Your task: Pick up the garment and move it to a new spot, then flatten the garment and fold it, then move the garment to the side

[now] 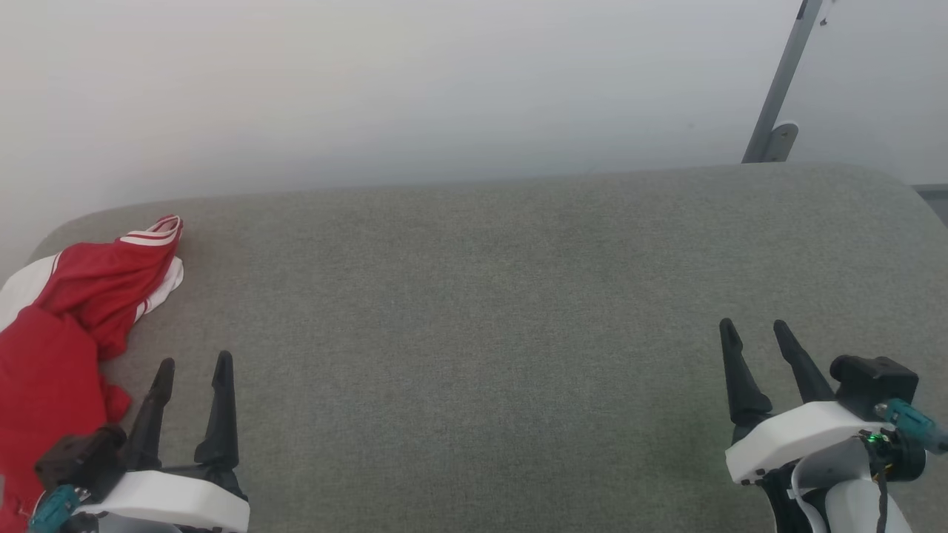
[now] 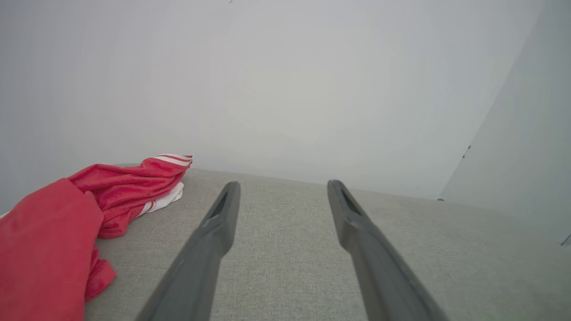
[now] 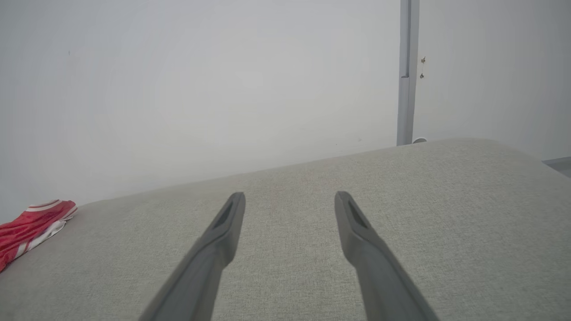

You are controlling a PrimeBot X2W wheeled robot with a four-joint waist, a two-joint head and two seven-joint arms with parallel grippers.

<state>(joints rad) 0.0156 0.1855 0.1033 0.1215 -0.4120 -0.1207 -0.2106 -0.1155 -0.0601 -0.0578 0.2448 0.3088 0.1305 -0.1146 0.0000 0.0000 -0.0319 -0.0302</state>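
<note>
The garment (image 1: 67, 318) is a crumpled red shirt with white sleeves and red-and-white striped trim, bunched at the far left of the grey padded surface (image 1: 481, 311). It also lies at the left of the left wrist view as the garment (image 2: 53, 232), and its striped end peeks in as the garment (image 3: 31, 223) at the left edge of the right wrist view. My left gripper (image 1: 194, 364) stands open just right of the cloth, not touching it. My right gripper (image 1: 755, 327) is open at the lower right, far from the shirt, with nothing between its fingers.
A pale wall rises behind the padded surface. A grey metal post (image 1: 781, 81) with a foot bracket stands at the back right. The surface's rounded back corners fall away at the left and right.
</note>
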